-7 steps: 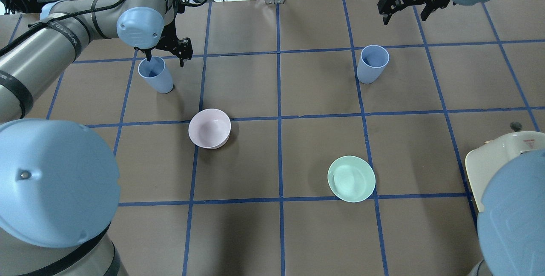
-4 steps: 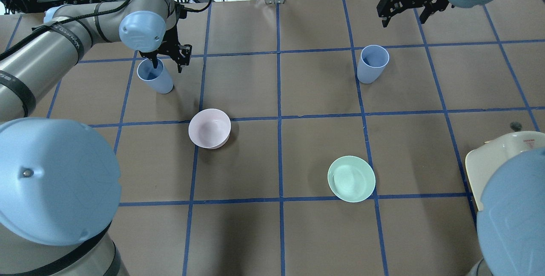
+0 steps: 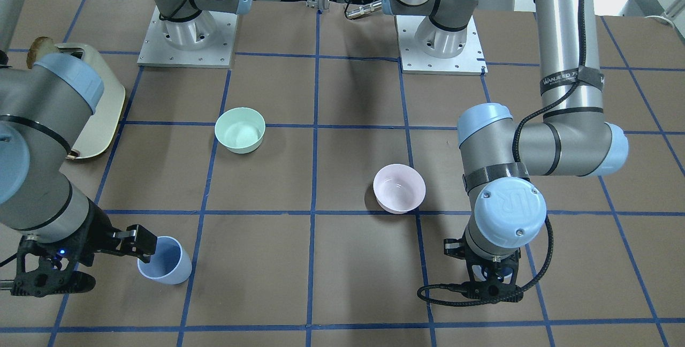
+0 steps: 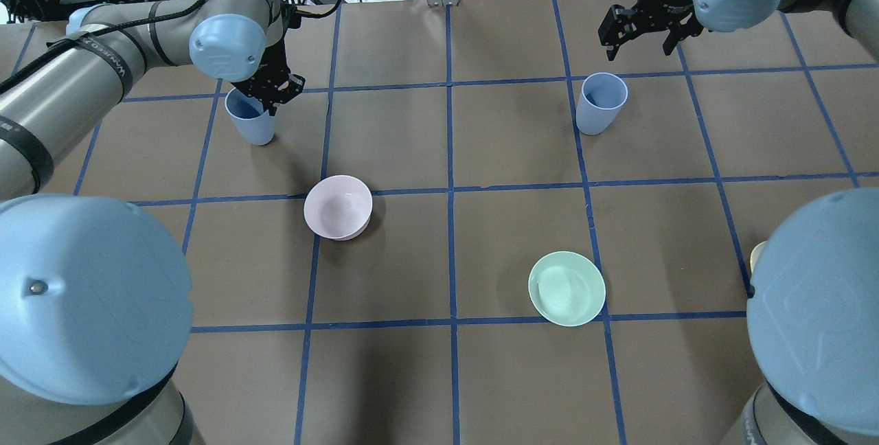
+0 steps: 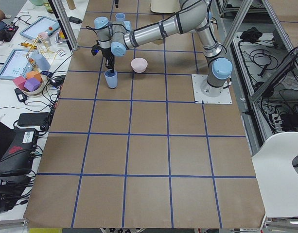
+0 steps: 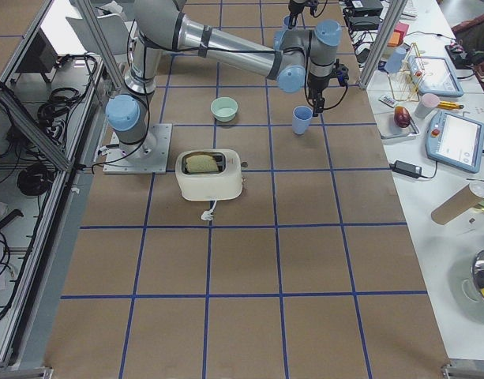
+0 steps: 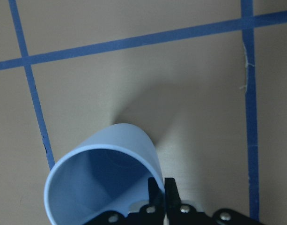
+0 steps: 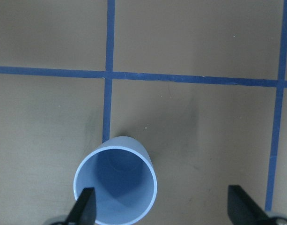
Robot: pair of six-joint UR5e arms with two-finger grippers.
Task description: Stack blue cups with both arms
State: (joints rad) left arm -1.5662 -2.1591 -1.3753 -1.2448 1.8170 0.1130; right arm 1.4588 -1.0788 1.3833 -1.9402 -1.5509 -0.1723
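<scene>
Two pale blue cups stand on the brown table. The left cup (image 4: 250, 121) has its rim wall pinched between the fingers of my left gripper (image 4: 272, 91). The left wrist view shows the fingers (image 7: 156, 191) shut on the cup wall (image 7: 110, 159). The right cup (image 4: 601, 103) stands free. My right gripper (image 4: 638, 27) hovers just beyond it, wide open and empty. In the right wrist view the cup (image 8: 116, 186) sits near one finger (image 8: 84, 206). In the front-facing view the right gripper (image 3: 91, 261) flanks this cup (image 3: 163, 261).
A pale pink bowl (image 4: 338, 207) sits left of centre and a mint green bowl (image 4: 566, 288) right of centre, both nearer the robot than the cups. A cream toaster (image 6: 210, 174) stands near the right arm's base. Clutter lies beyond the table's far edge.
My left gripper, open with one finger inside the left cup, has shut on the cup's rim wall. My right gripper has moved down, closer to the right cup, and stays open.
</scene>
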